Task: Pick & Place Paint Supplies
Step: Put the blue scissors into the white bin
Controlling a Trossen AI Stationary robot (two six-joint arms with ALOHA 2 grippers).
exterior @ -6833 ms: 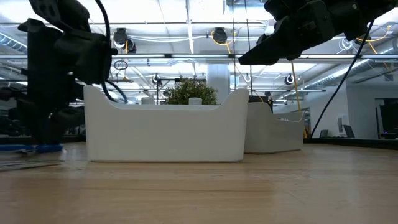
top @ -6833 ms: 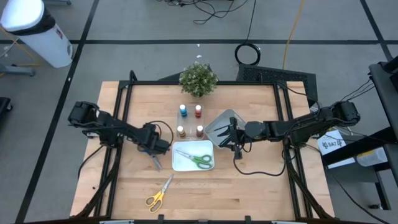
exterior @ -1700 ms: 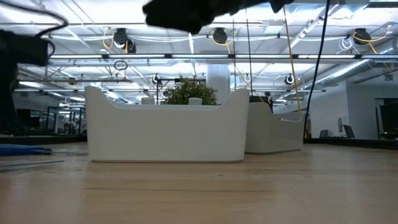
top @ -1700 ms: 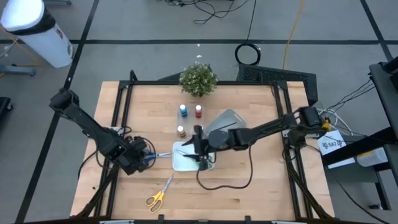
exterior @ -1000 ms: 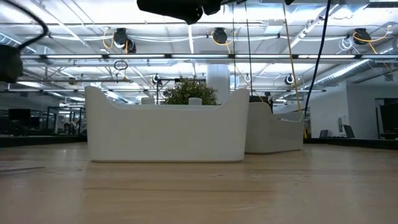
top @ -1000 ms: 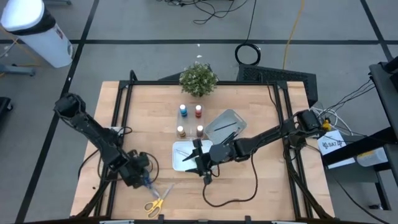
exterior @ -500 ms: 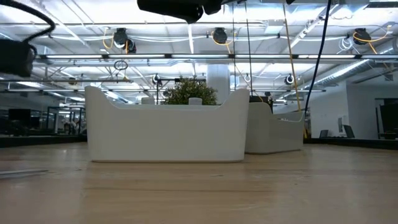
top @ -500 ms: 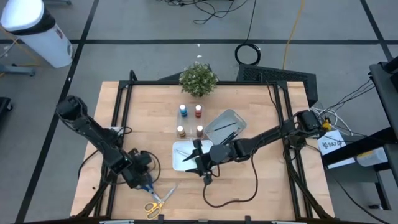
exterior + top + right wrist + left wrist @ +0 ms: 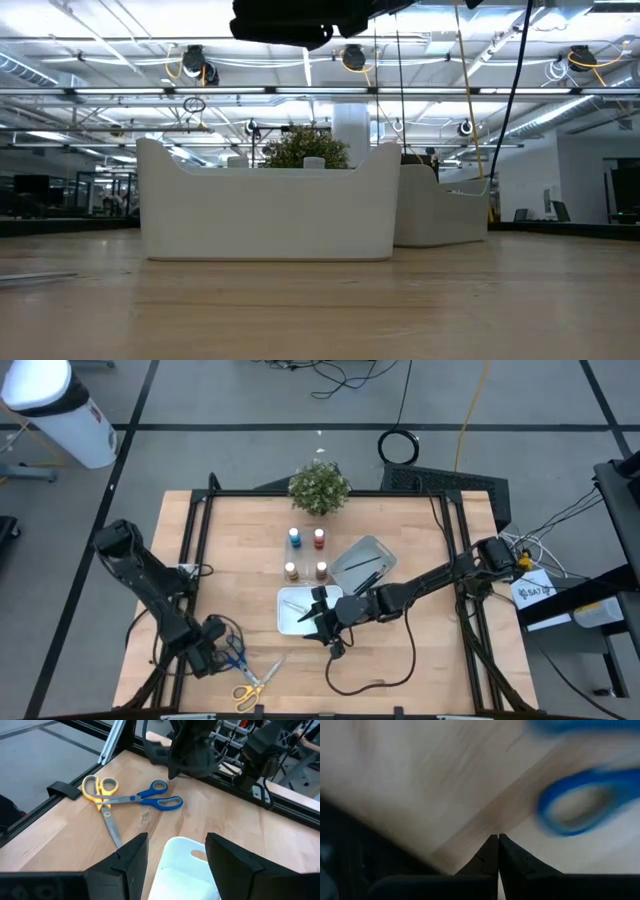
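Note:
Blue-handled scissors (image 9: 156, 800) lie flat near the table's near left corner, their blades crossing the yellow-handled scissors (image 9: 101, 790). My left gripper (image 9: 214, 657) is shut and points down just left of the blue handles (image 9: 577, 804), holding nothing. My right gripper (image 9: 176, 839) hovers open over the near left corner of the white tray (image 9: 296, 610), with nothing between its fingers. Several tiny paint bottles (image 9: 305, 555) stand on the table behind the white tray. Thin dark brushes lie in the grey tray (image 9: 362, 558).
A potted plant (image 9: 320, 487) stands at the far edge. A black frame rail (image 9: 117, 742) runs along the table's left side, close to both pairs of scissors. Bare wood lies across the near right part (image 9: 420, 660). The low view shows the white tray's wall (image 9: 265, 215).
My left gripper has moved toward the table's near left corner, and its wrist has rolled. The blue scissors stay on the table where they were. My right gripper has kept over the white tray.

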